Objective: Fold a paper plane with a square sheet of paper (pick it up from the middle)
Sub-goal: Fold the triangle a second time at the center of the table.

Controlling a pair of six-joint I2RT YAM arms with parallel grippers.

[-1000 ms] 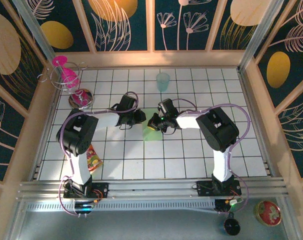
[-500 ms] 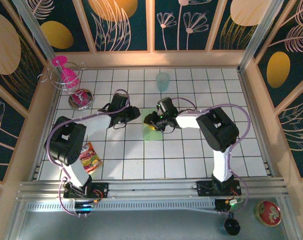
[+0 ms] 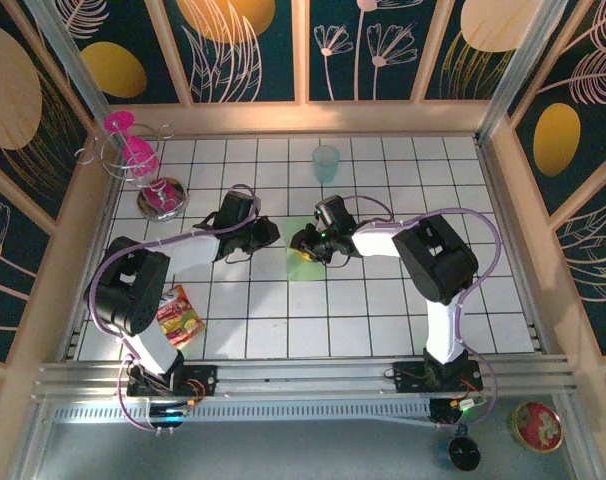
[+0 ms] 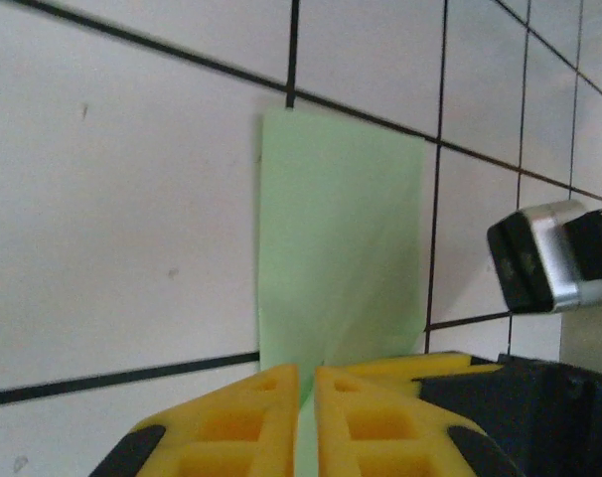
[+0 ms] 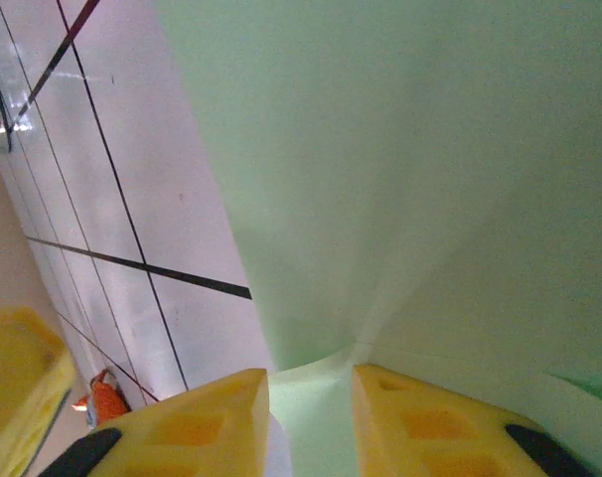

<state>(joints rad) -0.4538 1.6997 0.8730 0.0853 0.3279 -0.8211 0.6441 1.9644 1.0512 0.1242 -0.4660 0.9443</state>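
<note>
Watch your left arm [image 3: 188,243]: it swings out wide, the elbow dropping toward the left edge of the table [image 3: 383,320] and the forearm stretching out long and low. Your left gripper [image 3: 273,233] slides back a little to the left, away from the middle of the square sheet of paper [image 3: 305,268]. That swing uncovers the snack packet [image 3: 179,312], now showing almost whole beside the arm. Your right gripper [image 3: 299,243] edges slightly left over the sheet's far end.
</note>
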